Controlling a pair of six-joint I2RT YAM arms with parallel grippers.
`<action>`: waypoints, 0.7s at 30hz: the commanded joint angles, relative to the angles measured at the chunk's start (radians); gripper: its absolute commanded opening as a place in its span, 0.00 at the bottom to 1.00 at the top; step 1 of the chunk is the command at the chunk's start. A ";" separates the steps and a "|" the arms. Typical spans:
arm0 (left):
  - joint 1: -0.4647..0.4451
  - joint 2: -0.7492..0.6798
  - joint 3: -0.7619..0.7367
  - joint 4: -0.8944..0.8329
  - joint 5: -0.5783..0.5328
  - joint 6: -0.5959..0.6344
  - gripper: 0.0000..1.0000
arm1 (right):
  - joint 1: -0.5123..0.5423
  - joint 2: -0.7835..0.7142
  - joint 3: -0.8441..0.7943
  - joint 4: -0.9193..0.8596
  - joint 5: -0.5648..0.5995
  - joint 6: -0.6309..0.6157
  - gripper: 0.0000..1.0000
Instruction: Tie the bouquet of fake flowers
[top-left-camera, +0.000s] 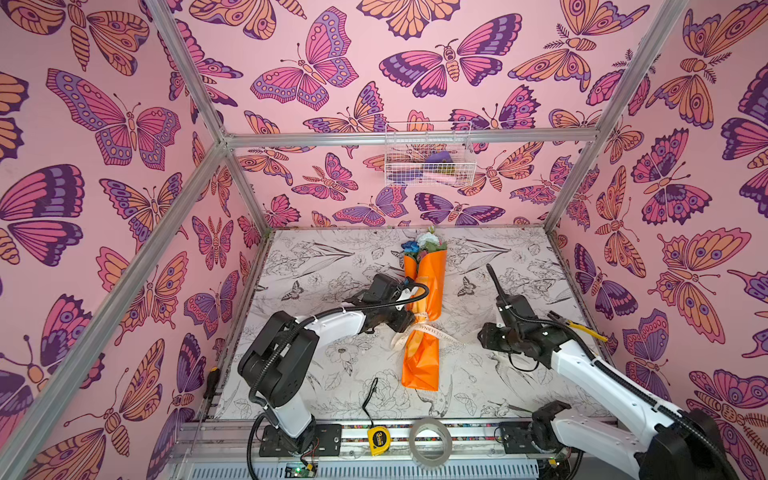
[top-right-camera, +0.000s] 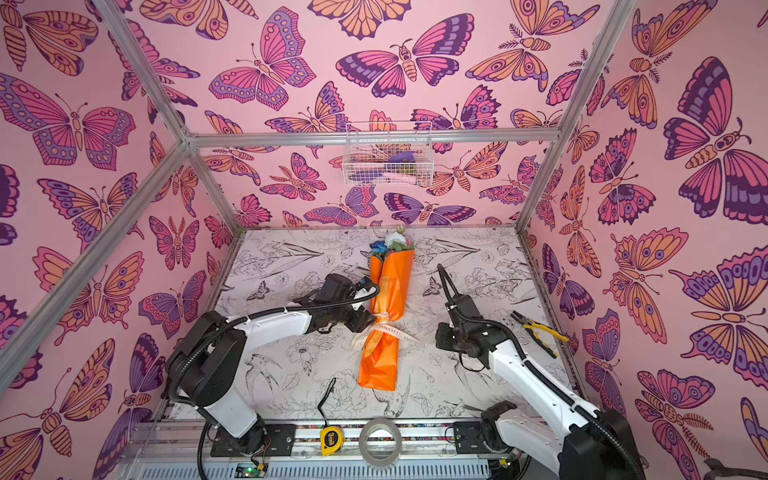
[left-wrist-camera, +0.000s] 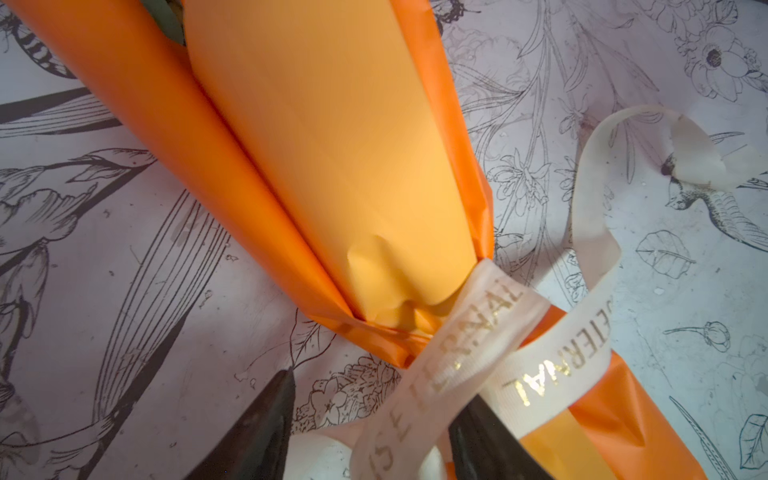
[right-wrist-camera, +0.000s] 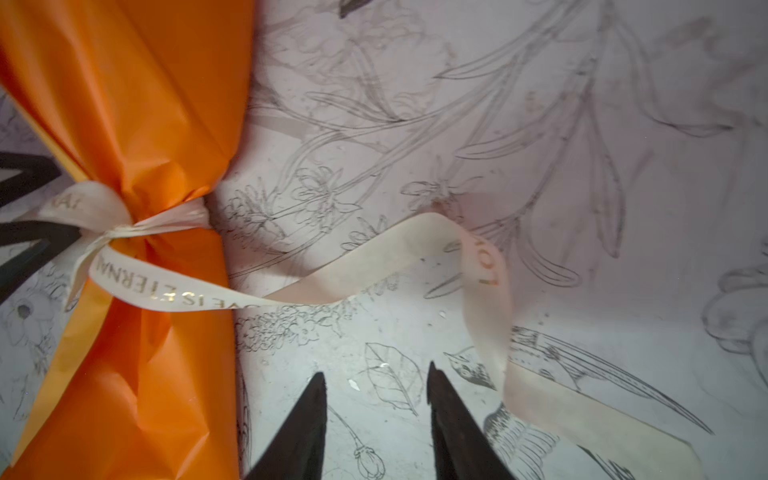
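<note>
Your bouquet of fake flowers (top-left-camera: 428, 286) (white and blue blooms bundled in glossy orange wrapping paper) lies lengthwise in the centre of both top views on the floral-printed white table (top-left-camera: 316, 266), blooms toward the upper middle of the frame.

The cream ribbon with gold lettering (right-wrist-camera: 166, 297) is already cinched round the waist of the wrap. It pinches the paper in, with one crossing pulled tight. I judge a first knot is made, though no bow or second knot shows.

Your left gripper (left-wrist-camera: 374, 395) sits right at that crossing. Its dark jaws stand apart with the ribbon band running between them, clamped on nothing.

Your right gripper (right-wrist-camera: 375, 370) is off to the right of centre in the top views, clear of the wrap, jaws parted and empty — one loose tail of ribbon curls on the table just beside it.

What is left, as I read it: pick up both tails and lock the knot.
</note>
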 joint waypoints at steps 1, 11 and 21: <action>0.004 -0.007 -0.001 0.016 0.023 0.008 0.61 | 0.074 0.057 0.019 0.092 -0.040 -0.086 0.46; 0.011 0.007 -0.005 0.015 0.030 0.015 0.60 | 0.201 0.292 0.073 0.206 0.017 -0.204 0.62; 0.014 0.040 0.008 0.014 0.039 0.012 0.54 | 0.201 0.373 0.091 0.262 -0.011 -0.278 0.63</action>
